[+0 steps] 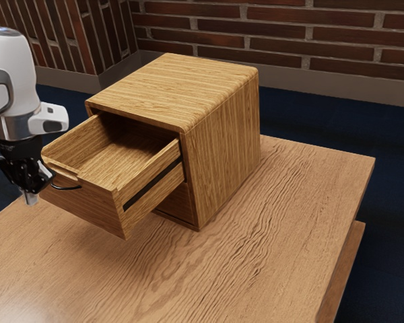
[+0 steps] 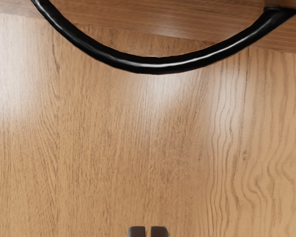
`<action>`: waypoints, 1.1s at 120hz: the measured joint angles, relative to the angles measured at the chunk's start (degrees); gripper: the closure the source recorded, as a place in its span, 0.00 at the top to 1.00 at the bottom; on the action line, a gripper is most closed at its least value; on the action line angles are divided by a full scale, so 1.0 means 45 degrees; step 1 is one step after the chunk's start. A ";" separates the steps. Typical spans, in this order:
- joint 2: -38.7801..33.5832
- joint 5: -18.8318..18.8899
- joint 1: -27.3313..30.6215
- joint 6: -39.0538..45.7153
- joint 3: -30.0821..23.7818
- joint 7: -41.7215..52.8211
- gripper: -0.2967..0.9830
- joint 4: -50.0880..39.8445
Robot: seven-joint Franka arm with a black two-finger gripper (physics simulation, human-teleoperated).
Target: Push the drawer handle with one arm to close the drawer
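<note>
My gripper (image 1: 31,199) is at the exterior view's left, pointing down just outside the front of the pulled-out upper drawer (image 1: 91,202). Its two fingertips stand almost together in the wrist view, where the gripper (image 2: 148,231) holds nothing. A curved black handle (image 1: 66,187) is fixed to the drawer front, close beside the gripper and partly hidden by it. The wrist view has the handle (image 2: 158,65) bowing out from the drawer front (image 2: 148,23), with a gap between it and the fingertips.
The wooden cabinet (image 1: 225,148) stands on the table (image 1: 276,229), and a lower drawer (image 1: 178,202) sits within it, under the upper one. Bare tabletop (image 2: 138,148) lies beneath the hand. Brick walls (image 1: 289,33) rise behind.
</note>
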 joint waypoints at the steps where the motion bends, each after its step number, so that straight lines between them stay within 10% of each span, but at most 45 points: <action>1: 0.0001 0.0019 -0.0003 0.0065 0.0000 -0.0004 0.16 -0.0022; 132: 0.0943 0.1111 -0.0023 0.5268 0.0042 -0.0229 0.15 -0.0879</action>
